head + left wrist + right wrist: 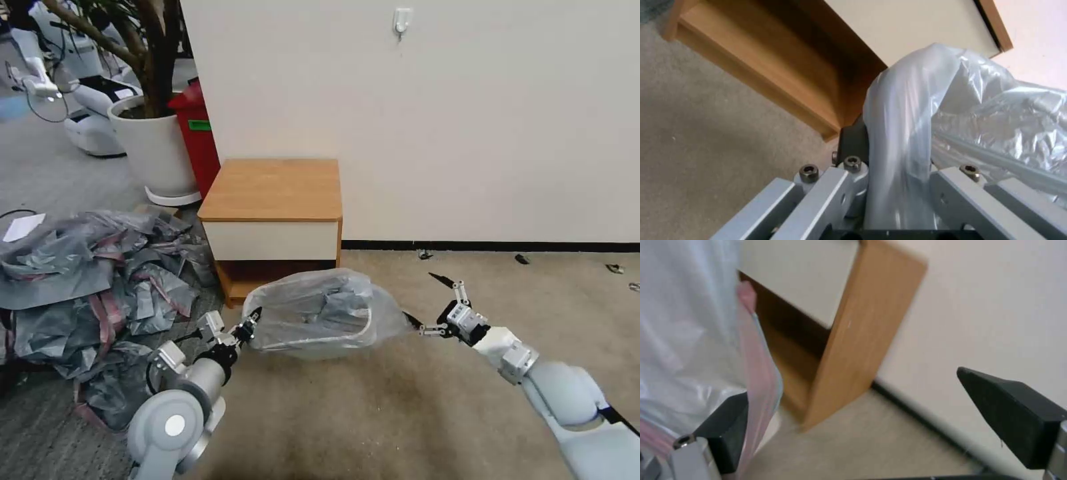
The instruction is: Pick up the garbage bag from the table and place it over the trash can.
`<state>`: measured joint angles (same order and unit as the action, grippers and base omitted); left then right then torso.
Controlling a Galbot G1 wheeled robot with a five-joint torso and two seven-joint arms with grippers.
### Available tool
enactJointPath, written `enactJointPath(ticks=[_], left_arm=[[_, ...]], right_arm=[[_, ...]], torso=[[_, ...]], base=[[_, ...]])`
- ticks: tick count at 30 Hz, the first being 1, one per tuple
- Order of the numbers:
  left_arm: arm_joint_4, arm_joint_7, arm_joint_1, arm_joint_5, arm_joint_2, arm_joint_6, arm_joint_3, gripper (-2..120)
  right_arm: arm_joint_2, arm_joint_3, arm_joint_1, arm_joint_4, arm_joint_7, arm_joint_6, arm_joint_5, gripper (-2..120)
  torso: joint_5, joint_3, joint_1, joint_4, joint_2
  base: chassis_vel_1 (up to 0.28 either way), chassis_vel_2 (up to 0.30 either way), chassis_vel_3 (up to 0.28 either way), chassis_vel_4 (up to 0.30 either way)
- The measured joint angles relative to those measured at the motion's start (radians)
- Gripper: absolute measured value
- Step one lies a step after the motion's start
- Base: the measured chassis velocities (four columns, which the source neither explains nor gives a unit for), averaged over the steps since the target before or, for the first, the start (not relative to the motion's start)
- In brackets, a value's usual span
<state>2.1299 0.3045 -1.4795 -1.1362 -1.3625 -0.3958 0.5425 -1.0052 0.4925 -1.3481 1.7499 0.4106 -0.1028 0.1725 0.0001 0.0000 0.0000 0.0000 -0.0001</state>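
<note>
The translucent grey garbage bag (313,303) lies puffed over the trash can (347,339), whose pale rim shows through the plastic, on the carpet right in front of the table (273,190). My left gripper (251,325) is at the bag's left edge, shut on a bunched strip of it. In the left wrist view that strip of the garbage bag (902,126) runs between the fingers of the left gripper (893,143). My right gripper (425,298) stands open at the bag's right corner. The bag's pink band (758,373) rests against one finger (729,430) of the right gripper (853,386).
A big heap of grey bags (87,267) covers the floor to the left. Behind it stand a white plant pot (157,150) and a tall red bin (200,133). The wall (467,120) runs behind the table. Small dark scraps (522,259) lie along the baseboard.
</note>
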Motion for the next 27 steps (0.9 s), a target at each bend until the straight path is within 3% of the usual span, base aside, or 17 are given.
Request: enactJointPath(ticks=[2,7,10,14,22,27], left_arm=[[0.000,0.003,0.000,0.002,0.001,0.003,0.000,5],[-0.001,0.005,0.001,0.006,0.005,0.007,0.000,5],[-0.011,0.011,0.003,0.021,0.011,0.015,0.001,5],[-0.017,0.021,0.005,0.031,0.013,0.017,0.001,5],[-0.039,0.060,0.012,0.061,0.011,0.023,0.006,5],[-0.054,0.064,0.019,0.065,0.012,0.021,0.006,4]], right_arm=[[0.009,-0.046,-0.006,-0.005,-0.042,0.074,0.131,100],[0.006,-0.087,-0.009,0.013,-0.139,0.134,0.249,100],[-0.003,-0.120,-0.019,0.082,-0.331,0.248,0.394,100],[-0.013,-0.133,-0.023,0.135,-0.447,0.330,0.557,100],[-0.064,-0.131,-0.028,0.211,-0.604,0.470,0.819,100],[-0.110,-0.109,-0.048,0.254,-0.651,0.543,0.887,100]], torso=[[-0.0001,0.000,0.000,-0.0001,0.000],[-0.0001,0.000,0.000,-0.0001,0.000],[-0.0004,0.000,0.000,0.0000,0.000],[-0.0003,0.000,0.000,-0.0001,0.000],[-0.0001,0.000,0.000,0.0001,0.000],[-0.0002,0.000,0.000,-0.0002,0.000]], base=[[0.000,0.000,0.000,0.000],[0.000,0.000,0.000,0.000],[0.000,0.000,0.000,0.000],[0.000,0.000,0.000,0.000],[0.000,0.000,0.000,0.000],[0.000,0.000,0.000,0.000]])
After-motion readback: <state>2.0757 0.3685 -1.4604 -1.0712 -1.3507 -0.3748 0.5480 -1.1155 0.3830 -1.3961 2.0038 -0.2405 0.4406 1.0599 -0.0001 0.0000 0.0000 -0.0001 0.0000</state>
